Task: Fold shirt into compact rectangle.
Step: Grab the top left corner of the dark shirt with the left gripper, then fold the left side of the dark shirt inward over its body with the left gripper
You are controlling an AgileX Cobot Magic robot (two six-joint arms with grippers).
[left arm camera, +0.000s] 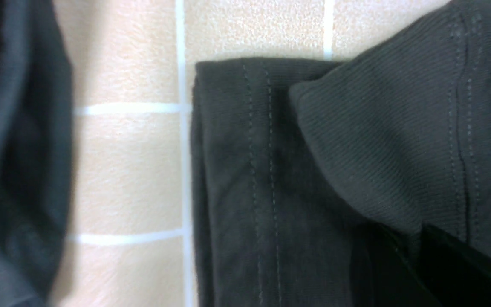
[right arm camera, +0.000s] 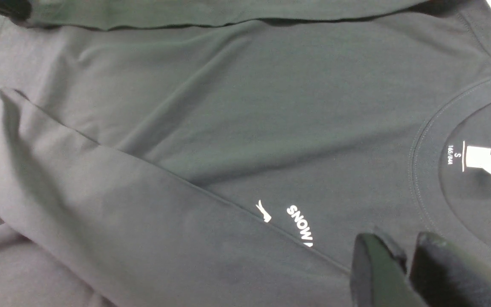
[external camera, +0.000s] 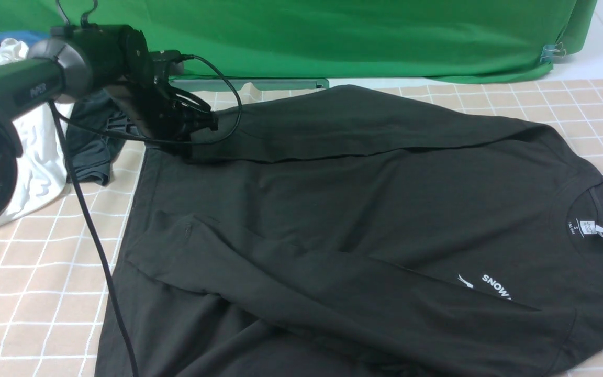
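Observation:
The black shirt (external camera: 364, 209) lies spread over the checked cloth, collar and white neck label (external camera: 602, 230) to the right, with both long sleeves folded across its body. My left gripper (external camera: 197, 123) is at the shirt's far left corner, shut on the ribbed cuff (left arm camera: 356, 140) of the far sleeve, which runs down between the dark fingers (left arm camera: 454, 264) above the stitched hem (left arm camera: 249, 192). My right gripper (right arm camera: 407, 256) hovers over the shirt (right arm camera: 228, 128) near the collar and the white print (right arm camera: 301, 224), its fingers close together with nothing between them. It is out of the front view.
A white garment (external camera: 34, 152) and a smaller dark grey garment (external camera: 92, 152) lie piled at the far left, next to the shirt's corner. A green backdrop (external camera: 333, 31) hangs behind the table. The left arm's cable (external camera: 97, 251) drapes across the checked cloth (external camera: 29, 272).

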